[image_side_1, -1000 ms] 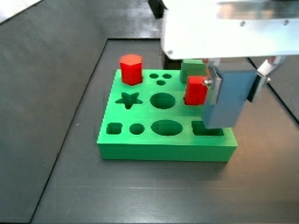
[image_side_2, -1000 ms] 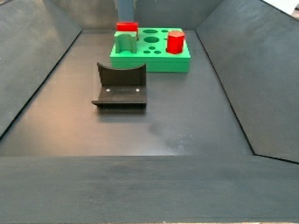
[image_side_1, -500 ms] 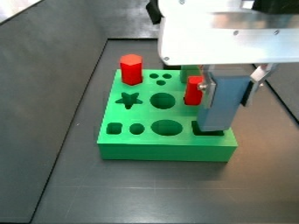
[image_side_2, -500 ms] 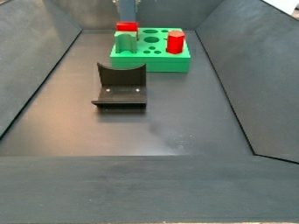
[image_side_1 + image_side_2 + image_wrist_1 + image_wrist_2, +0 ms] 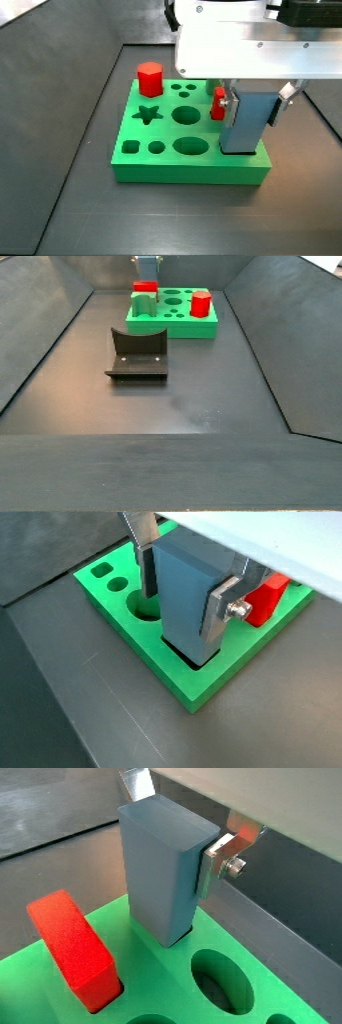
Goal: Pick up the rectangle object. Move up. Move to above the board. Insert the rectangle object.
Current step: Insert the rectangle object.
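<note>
The rectangle object [image 5: 247, 126], a tall grey-blue block, stands upright with its lower end in a rectangular hole at a corner of the green board [image 5: 160, 166]. It shows in both wrist views [image 5: 187, 607] [image 5: 158, 873]. My gripper [image 5: 251, 96] is shut on the block's upper part, with a silver finger on each side [image 5: 219, 604] [image 5: 221, 850]. The board also shows in both wrist views [image 5: 201, 684] [image 5: 160, 990] and far off in a side view [image 5: 174, 326].
A red rectangular piece sits in the board beside the block. A red hexagonal prism [image 5: 150, 78] stands at the board's far corner. The dark fixture [image 5: 138, 354] stands on the grey floor in front of the board. Sloped grey walls surround the floor.
My gripper has moved down with the block. The block's lower end has gone from just above the board into the hole.
</note>
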